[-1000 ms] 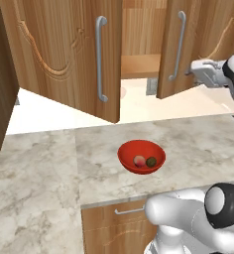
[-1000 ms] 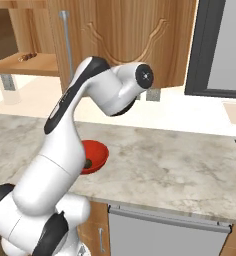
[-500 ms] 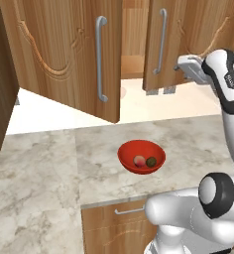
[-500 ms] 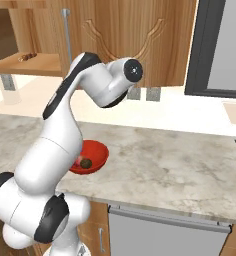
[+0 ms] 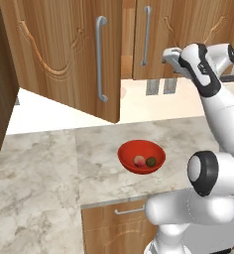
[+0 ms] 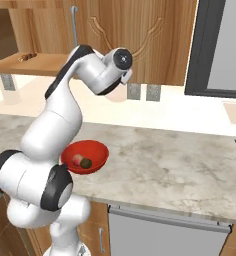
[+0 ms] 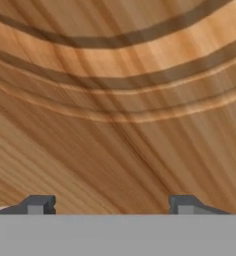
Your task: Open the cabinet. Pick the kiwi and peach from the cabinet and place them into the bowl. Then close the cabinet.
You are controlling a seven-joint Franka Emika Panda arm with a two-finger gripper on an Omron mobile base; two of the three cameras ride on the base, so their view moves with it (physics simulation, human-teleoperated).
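Jaws spread wide w/ nothing between them: in hand view the two dark finger tips point(image 7: 39, 204) sit far apart at the bottom, facing carved wood grain up close. Left base view puts the gripper point(image 5: 171, 55) against the right door of the large wooden double-door wall cabinet point(image 5: 178, 34), just right of that door's long silver bar handle point(image 5: 146, 35); whether the fingers touch the wood, can't tell. That door looks nearly flush, narrow dark gap to its left; the left cabinet door point(image 5: 64, 54) hangs swung out toward the camera, its own bar handle point(image 5: 101, 59) on the near edge. Right base view adds what left doesn't: the cabinet's open shelf point(image 6: 27, 62) seen from the side w/ small dark bits on it, and a dark-framed panel point(image 6: 217, 47) at far right. Glossy red round bowl point(image 5: 141, 156) sits on the marble counter point(image 5: 44, 168) below, holding the small pinkish peach point(image 5: 139, 160) and a brown-green kiwi point(image 5: 151, 161) side by side, touching or nearly. Two grey wall outlets point(image 5: 160, 86) on the backsplash under the gripper. Robot's own arm stands between bowl and right counter edge; open marble to the bowl's left and front. Wooden drawer w/ horizontal handle point(image 5: 129, 211) below counter lip.
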